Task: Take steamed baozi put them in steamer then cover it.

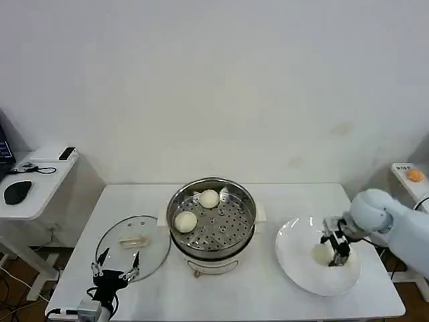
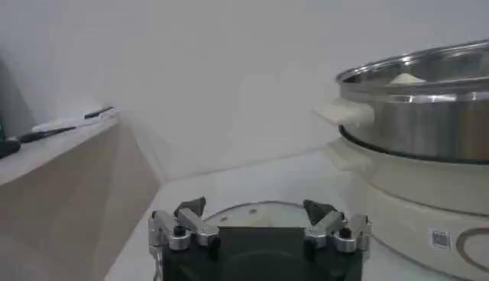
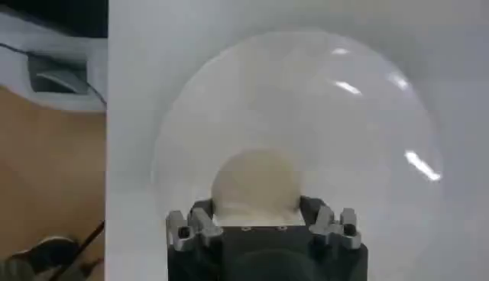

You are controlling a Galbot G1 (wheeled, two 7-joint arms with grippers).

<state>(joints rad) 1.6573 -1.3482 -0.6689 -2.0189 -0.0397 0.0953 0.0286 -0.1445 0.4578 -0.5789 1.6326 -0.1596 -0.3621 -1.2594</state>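
The steamer (image 1: 249, 209) stands mid-table with two steamed baozi (image 1: 209, 198) (image 1: 186, 221) on its perforated tray. At the right, a third baozi (image 1: 323, 254) (image 3: 256, 182) lies on the white plate (image 1: 299, 268) (image 3: 344, 122). My right gripper (image 1: 335, 259) (image 3: 256, 210) is down on it, fingers against both of its sides. The glass cover (image 1: 151, 236) (image 2: 252, 208) lies flat on the table left of the steamer. Just behind the cover's near edge, my left gripper (image 1: 115, 270) (image 2: 255, 211) hangs open with nothing in it. The steamer wall (image 2: 428, 114) shows beside it.
A white side table (image 1: 33, 194) with a mouse and a phone stands at the far left. Another small stand with an orange object (image 1: 415, 175) is at the far right. The plate lies close to the table's front right edge.
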